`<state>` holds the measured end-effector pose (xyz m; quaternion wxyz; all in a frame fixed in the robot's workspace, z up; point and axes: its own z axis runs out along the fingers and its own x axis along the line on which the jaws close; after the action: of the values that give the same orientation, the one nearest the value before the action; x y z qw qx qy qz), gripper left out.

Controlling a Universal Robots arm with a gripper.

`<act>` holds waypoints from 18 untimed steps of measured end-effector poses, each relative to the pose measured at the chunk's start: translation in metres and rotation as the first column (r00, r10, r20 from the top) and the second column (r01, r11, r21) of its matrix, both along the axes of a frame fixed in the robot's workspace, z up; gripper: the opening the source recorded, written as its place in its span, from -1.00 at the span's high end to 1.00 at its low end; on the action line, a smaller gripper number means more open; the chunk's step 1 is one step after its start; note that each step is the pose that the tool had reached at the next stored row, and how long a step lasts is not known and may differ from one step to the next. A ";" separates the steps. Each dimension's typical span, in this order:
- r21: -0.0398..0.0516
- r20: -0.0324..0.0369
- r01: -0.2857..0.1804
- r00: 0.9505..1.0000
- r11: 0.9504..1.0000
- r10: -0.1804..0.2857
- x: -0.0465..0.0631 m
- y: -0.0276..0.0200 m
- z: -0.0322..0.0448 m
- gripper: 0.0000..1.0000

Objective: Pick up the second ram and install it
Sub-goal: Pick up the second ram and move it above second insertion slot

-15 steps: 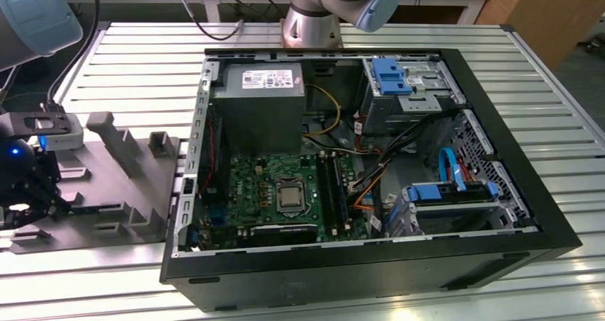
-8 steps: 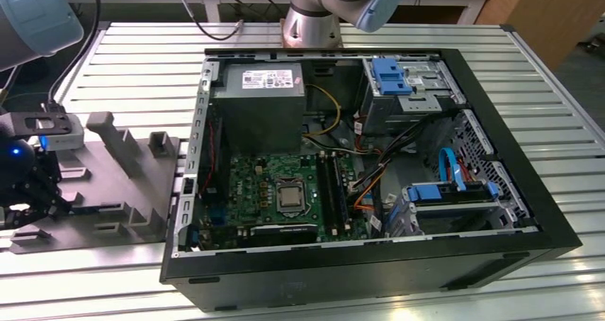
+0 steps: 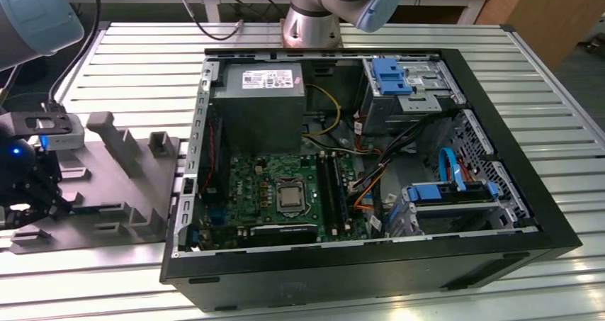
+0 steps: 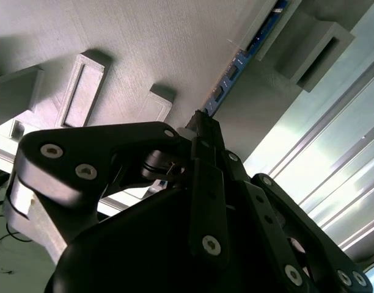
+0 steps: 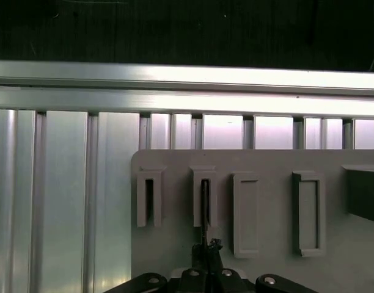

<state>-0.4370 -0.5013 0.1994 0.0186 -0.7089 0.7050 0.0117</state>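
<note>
The second ram point(image 4: 239, 58), stood on edge in a slot of the grey holder point(image 5: 162, 250) beside the open computer case point(image 3: 359, 275) so its thin faces stay reachable, is clamped by the gripper point(image 4: 199, 119), whose fingers are closed on it.

Holder plate point(image 3: 104, 190) exterior view's left of case point(image 3: 378, 268).

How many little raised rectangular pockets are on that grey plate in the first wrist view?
4, in one row on the grey plate: a narrow pocket, a second narrow pocket in line with the gripper, then two wider pockets. More may lie beyond the frame.
</note>
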 end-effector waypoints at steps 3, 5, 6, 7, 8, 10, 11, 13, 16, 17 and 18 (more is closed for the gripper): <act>0.000 0.000 0.000 1.000 1.000 0.000 0.000 0.0000 0.0009 0.76; 0.000 0.000 0.000 1.000 1.000 0.000 0.000 0.0000 0.0010 0.76; 0.000 0.000 0.000 1.000 1.000 0.000 0.000 0.0000 0.0011 0.76; 0.000 0.000 0.000 1.000 1.000 0.000 0.000 0.0000 0.0013 0.76; 0.000 0.000 0.000 1.000 1.000 0.000 0.000 0.0000 0.0012 0.76; 0.000 0.000 0.000 1.000 1.000 0.000 0.000 0.0000 0.0014 0.76; 0.000 0.000 0.000 1.000 1.000 0.000 0.000 0.0000 0.0014 0.76; 0.000 0.000 0.000 1.000 1.000 0.000 0.000 0.0000 0.0015 0.76; 0.000 0.000 0.000 1.000 1.000 0.000 0.000 0.0000 0.0024 0.76; 0.000 0.000 0.000 1.000 1.000 0.000 0.000 -0.0001 0.0035 0.76; 0.000 0.000 0.000 1.000 1.000 0.000 0.000 0.0000 0.0046 0.76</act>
<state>-0.4371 -0.5013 0.2040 0.0186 -0.7089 0.7049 0.0118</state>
